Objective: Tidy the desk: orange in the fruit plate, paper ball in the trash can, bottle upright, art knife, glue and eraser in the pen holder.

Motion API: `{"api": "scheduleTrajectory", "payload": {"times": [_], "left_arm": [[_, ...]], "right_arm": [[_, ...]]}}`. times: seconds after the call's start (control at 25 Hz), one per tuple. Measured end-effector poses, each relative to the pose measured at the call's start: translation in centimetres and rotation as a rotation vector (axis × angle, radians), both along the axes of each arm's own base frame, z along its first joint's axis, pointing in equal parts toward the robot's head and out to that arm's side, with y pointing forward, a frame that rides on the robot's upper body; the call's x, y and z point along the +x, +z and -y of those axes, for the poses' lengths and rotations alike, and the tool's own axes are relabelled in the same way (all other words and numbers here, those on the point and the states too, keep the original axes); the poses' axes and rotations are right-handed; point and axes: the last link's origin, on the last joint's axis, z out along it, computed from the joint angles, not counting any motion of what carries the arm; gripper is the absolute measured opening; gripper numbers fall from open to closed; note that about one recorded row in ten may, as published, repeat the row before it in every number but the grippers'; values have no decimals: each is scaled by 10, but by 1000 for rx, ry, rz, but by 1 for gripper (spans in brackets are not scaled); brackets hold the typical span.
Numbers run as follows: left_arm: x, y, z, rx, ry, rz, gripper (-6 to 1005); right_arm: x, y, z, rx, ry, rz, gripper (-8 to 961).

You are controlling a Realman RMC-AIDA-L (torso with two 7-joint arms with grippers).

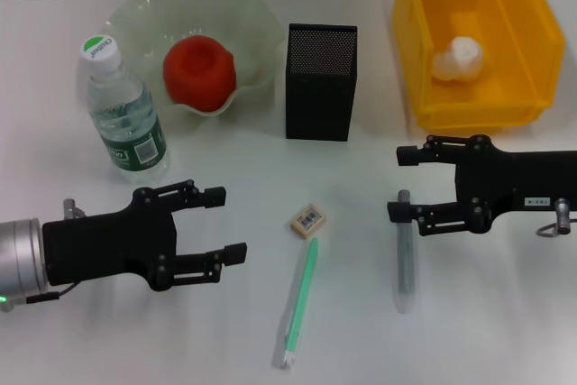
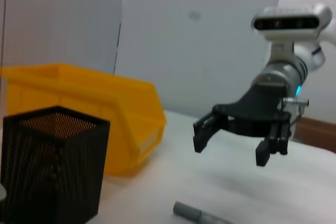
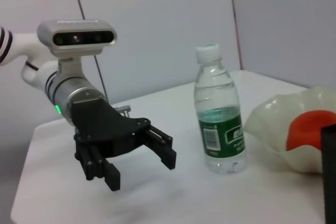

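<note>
Black left gripper (image 1: 221, 223) hovers open near the upright bottle (image 1: 126, 113). Eraser (image 1: 308, 220) lies loose mid-desk. Right gripper (image 1: 397, 184), open, hovers near the grey art knife (image 1: 406, 254); an off-centre closure could roll it away.

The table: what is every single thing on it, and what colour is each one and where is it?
orange: one, red-orange, inside the fruit plate.
fruit plate: one, pale green, far left.
bottle: one, clear with green label, upright, near the plate.
pen holder: one, black mesh, far middle.
trash can: one, yellow, far right.
paper ball: one, white, in the trash can.
eraser: one, beige, middle.
green pen-like tool: one, near middle.
grey stick: one, by the right gripper.
left gripper: black, open.
right gripper: black, open.
</note>
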Motion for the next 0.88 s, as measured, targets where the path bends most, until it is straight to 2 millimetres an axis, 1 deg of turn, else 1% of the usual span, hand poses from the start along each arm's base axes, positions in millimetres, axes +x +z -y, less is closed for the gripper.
{"api": "scheduleTrajectory", "payload": {"times": [0.16, 0.2, 0.24, 0.28, 0.32, 0.36, 0.4, 0.44, 0.56, 0.6, 0.64, 0.76, 0.88], "left_arm": [[-1, -1, 1, 0, -13, -16, 799], [-2, -1, 1, 9, -22, -19, 799], [-2, -1, 1, 12, -25, -19, 799], [-2, -1, 1, 12, -25, -19, 799], [-2, -1, 1, 11, -27, -22, 799], [-2, -1, 1, 11, -27, -22, 799], [-2, 0, 1, 10, -30, -23, 799], [-2, 0, 1, 10, -30, -23, 799], [-2, 2, -1, 13, -36, -26, 798], [-1, 2, -2, 14, -40, -27, 798], [-1, 3, -4, 15, -44, -31, 798], [0, 6, -7, 18, -52, -40, 798], [0, 10, -9, 20, -56, -41, 799]], "right_arm": [[-5, -2, -3, -24, 29, 18, 826], [-11, -3, -5, -48, 65, 37, 826], [-11, -3, -5, -48, 65, 37, 826], [-15, -3, -7, -61, 89, 48, 826], [-25, -2, -12, -92, 134, 74, 826], [-25, -2, -12, -92, 134, 74, 826], [-39, 0, -20, -125, 187, 111, 826], [-39, 0, -20, -125, 187, 111, 826], [-61, 1, -33, -157, 259, 164, 826], [-77, -1, -41, -182, 323, 203, 826], [-77, -1, -41, -182, 323, 203, 826], [-97, -8, -49, -218, 432, 281, 826], [-118, -20, -52, -259, 548, 357, 826]]}}
